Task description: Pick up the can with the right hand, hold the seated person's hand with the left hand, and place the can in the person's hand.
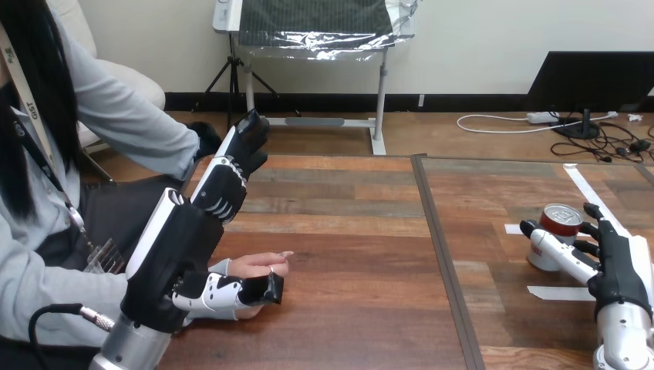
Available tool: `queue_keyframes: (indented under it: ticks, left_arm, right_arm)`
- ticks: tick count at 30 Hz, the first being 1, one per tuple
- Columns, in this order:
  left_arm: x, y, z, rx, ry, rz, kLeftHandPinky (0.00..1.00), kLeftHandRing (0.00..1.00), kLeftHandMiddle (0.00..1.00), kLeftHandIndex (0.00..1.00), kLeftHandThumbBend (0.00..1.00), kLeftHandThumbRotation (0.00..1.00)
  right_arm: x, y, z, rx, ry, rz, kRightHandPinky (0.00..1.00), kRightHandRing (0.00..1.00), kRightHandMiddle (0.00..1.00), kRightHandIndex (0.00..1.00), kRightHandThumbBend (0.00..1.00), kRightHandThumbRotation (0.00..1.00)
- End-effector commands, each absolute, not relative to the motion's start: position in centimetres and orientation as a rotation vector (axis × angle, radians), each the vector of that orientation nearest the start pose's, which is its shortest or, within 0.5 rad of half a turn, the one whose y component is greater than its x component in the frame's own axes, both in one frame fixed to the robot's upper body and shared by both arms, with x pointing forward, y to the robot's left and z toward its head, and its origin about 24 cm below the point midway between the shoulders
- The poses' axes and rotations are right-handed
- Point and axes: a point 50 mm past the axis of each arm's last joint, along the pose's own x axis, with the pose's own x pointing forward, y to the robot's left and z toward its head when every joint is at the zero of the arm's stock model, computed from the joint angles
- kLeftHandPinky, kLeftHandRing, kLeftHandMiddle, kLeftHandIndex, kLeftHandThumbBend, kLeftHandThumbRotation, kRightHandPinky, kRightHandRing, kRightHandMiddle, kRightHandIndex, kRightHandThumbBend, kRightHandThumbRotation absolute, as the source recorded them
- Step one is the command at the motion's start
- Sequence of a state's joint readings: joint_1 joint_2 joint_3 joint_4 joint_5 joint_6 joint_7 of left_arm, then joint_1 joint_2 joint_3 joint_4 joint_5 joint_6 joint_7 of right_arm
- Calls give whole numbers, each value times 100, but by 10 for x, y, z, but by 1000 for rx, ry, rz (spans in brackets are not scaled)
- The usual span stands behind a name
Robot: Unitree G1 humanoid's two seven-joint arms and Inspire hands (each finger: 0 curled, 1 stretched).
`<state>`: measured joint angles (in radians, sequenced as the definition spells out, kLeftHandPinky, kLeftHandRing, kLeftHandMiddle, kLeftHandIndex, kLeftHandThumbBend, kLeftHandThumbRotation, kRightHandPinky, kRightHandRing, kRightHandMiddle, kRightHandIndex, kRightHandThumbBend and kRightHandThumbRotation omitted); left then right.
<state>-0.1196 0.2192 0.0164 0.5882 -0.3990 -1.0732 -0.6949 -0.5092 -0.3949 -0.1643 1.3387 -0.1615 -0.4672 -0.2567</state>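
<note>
- The can [561,220] stands up straight on the table [347,231], far over at the right of the frame. It is red and white with a silver top.
- At the left edge a person sits beside the table.
- The robot's left arm [127,347] comes up from the bottom left corner.
- The left hand [185,247] is open. Its fingers [231,166] are straight and point up toward the upper right of the frame, well above the wood.
- The thumb [231,294] of that hand sticks out to the right, low in the frame. It lies along the near side of the person's hand [258,266], touching it or just beside it; I cannot tell which.
- The person's hand rests flat on the table in the lower left, with its fingers pointing right. It sits between the robot's thumb and the raised fingers. Nothing is curled round it.
- A dark seam [439,254] runs down the middle of the table.
- The can is well apart from the person's hand, on the other side of the seam.
- The right hand [617,270] is clamped on the can. Its thumb [559,250] lies across the front of the can, low down. Its dark fingers [595,220] press on the can's right side.
- A strip of white tape [557,293] lies on the wood just below the can.
- The right arm [621,347] comes up from the bottom right corner.
</note>
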Motion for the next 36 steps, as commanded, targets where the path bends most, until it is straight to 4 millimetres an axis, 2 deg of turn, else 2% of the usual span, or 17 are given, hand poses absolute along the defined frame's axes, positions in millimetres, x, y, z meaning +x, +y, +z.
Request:
queue_keyframes:
  ticks: [1,33,36]
  left_arm:
    - [241,194,62,158,-700,-451,97,100,100,100,100,53]
    - [241,194,65,154,-694,-454,98,100,100,100,100,53]
    - [241,194,65,152,-693,-456,97,100,100,100,100,53]
  right_arm:
    - [317,-285,14,-433,173,-395,62,73,86,92,100,52]
    - [320,-282,14,-395,188,-376,70,79,88,93,100,51]
    - [320,-282,14,-392,193,-376,73,81,88,92,100,52]
